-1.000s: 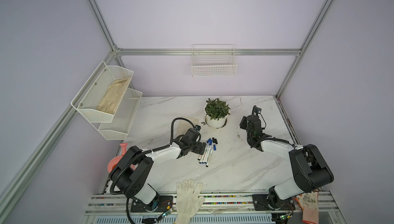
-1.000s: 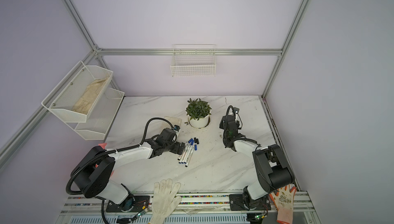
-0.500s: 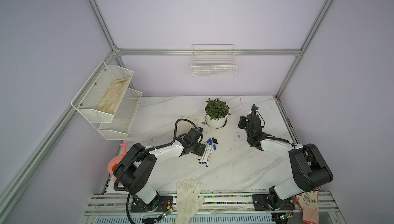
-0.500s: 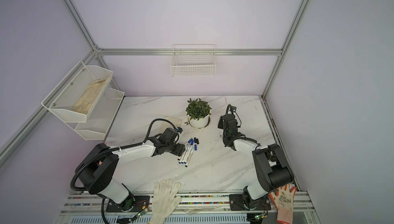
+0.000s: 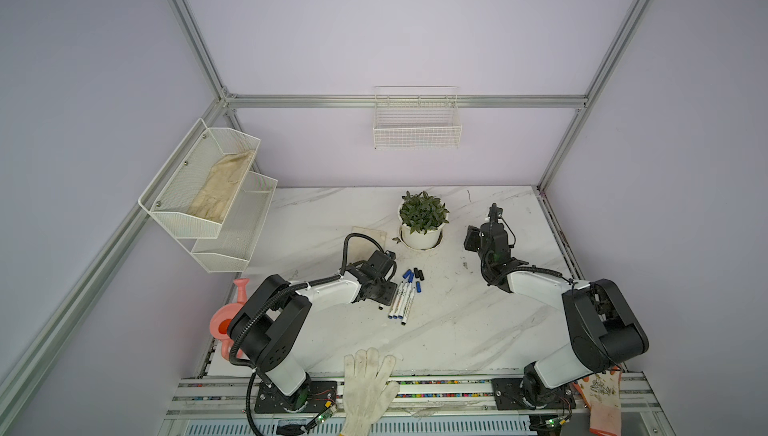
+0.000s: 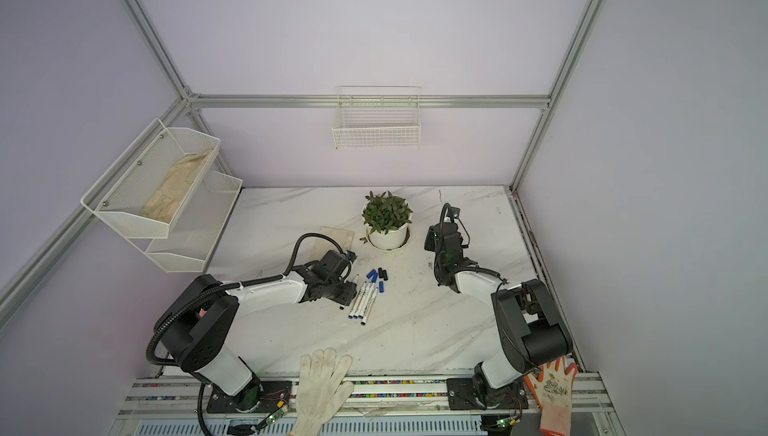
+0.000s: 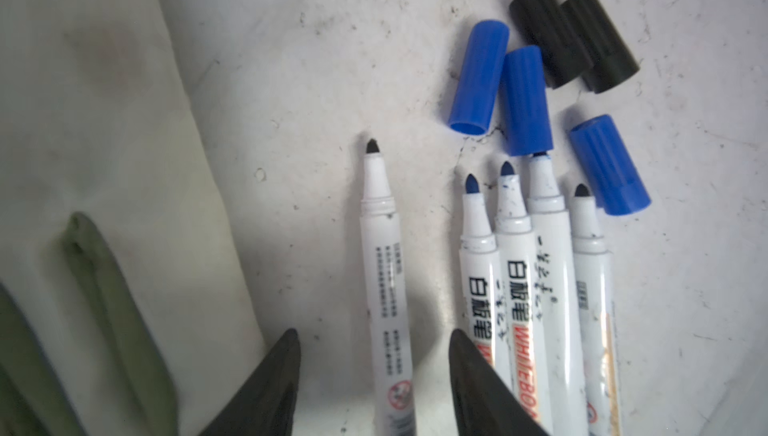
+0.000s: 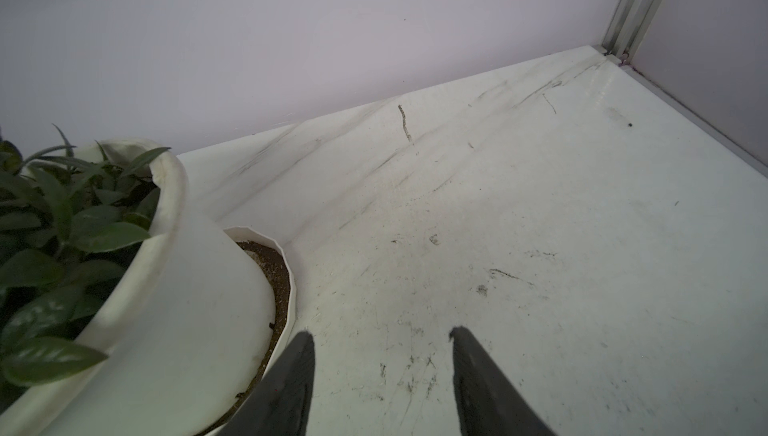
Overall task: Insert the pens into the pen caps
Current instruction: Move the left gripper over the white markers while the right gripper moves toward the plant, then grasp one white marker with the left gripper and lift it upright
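Five uncapped white pens [image 7: 519, 288] lie side by side at the table's middle, also seen in both top views [image 5: 401, 299] [image 6: 365, 299]. One black-tipped pen [image 7: 382, 288] lies apart from the others. My left gripper [image 7: 374, 338] is low over it, open, one jaw on each side of its barrel with a gap on both sides. Just past the tips lie the pen caps: three blue [image 7: 525, 99] and two black [image 7: 573, 35], grouped in both top views [image 5: 413, 276] [image 6: 378, 276]. My right gripper [image 8: 380, 334] [image 5: 471, 241] is open and empty over bare table beside the plant.
A potted plant [image 5: 422, 222] [image 8: 166, 288] in a white saucer stands behind the caps. A pale tile [image 5: 368, 234] lies left of it; olive-green strips [image 7: 104, 288] show beside the pens. A white glove [image 5: 368, 388] overhangs the front edge. Wire shelves [image 5: 208, 189] hang on the left wall.
My left gripper's jaws have narrowed around the lone pen. The right arm has shifted slightly to the left. The lone pen has shifted slightly left; the other pens and the caps have not moved.
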Controlling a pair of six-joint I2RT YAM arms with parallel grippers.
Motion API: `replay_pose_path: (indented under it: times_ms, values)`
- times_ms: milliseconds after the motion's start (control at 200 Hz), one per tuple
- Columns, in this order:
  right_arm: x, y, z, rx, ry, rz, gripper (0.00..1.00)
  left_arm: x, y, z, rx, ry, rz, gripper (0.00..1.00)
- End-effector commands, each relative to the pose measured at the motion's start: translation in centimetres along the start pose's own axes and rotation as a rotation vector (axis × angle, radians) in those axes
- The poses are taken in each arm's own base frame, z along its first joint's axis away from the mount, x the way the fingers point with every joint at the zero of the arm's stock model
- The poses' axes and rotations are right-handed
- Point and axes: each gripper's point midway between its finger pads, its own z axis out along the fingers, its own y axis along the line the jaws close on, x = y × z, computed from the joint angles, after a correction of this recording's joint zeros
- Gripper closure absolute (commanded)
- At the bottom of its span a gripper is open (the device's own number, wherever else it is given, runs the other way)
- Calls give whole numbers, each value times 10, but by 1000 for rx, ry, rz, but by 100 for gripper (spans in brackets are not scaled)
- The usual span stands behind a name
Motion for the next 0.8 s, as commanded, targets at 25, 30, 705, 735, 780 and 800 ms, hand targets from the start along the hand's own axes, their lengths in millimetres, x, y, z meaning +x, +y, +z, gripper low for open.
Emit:
replay_pose_path:
  times_ms: [25, 30, 705, 735, 780, 800]
  values:
    - [-4, -1, 2, 14, -2, -9, 45, -21, -4, -10, -2, -15, -3, 51]
    - [-4, -1, 2, 14, -3, -9, 45, -20, -4, -11, -2, -13, -3, 52]
    - [-12, -5, -6, 40, -10, 18, 47, -34, -7, -9, -28, 10, 27, 100]
    - [-12, -3, -8, 32, -6, 37, 47, -42, -9, -14, -19, -12, 31, 100]
    - [-11, 7, -11, -15, 12, 45, 49, -54, -16, -23, 17, -58, 46, 100]
    - [-11, 14, -13, -44, 17, 44, 50, -61, -20, -28, 38, -83, 54, 100]
